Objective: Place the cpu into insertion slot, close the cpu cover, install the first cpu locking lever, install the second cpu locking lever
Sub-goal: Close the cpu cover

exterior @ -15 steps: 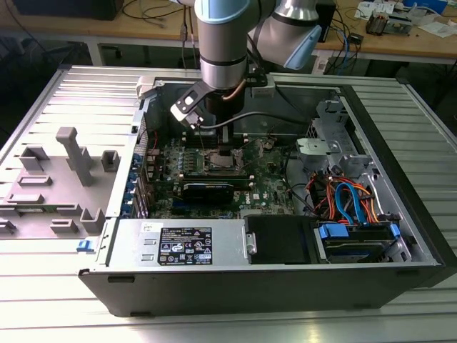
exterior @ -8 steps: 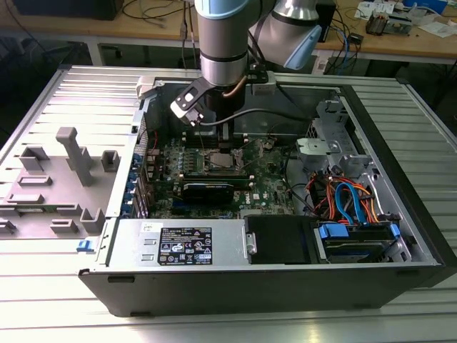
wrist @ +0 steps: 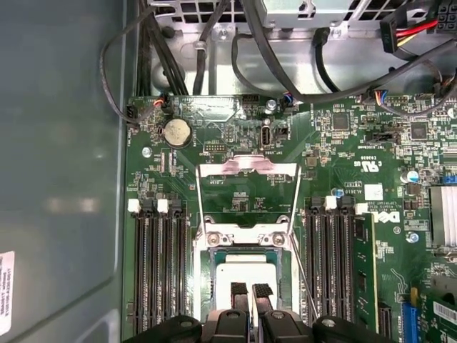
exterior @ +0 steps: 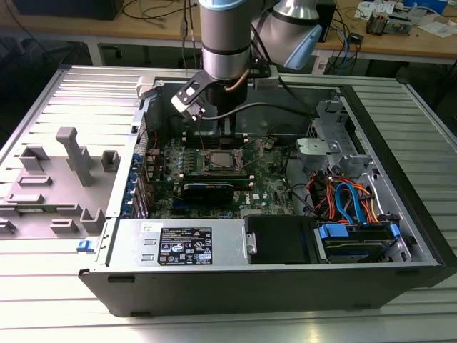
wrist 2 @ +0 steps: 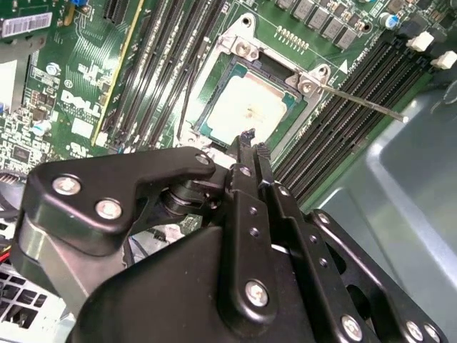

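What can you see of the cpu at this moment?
The cpu is a flat square chip with a silvery-grey metal top and a faint brownish smudge at its centre. It lies flat in the socket, uncovered: the cover is swung open. The gripper hangs close over one edge; whether it touches cannot be told.

Motherboard (wrist: 235, 193): deep green all over, speckled with white print.
Cpu (wrist 2: 246, 107): silvery-grey top, and there's a faint tan smudge mid-face.
Cpu cover (wrist: 248, 166): bare silver frame.
Hand (wrist 2: 251, 141): matte black, silver screw heads.
Memory slots (wrist: 153, 264): black, white end clips.
Cables (exterior: 346, 196): orange, blue, red.
Bench (exterior: 43, 300): pale grey, ribbed.
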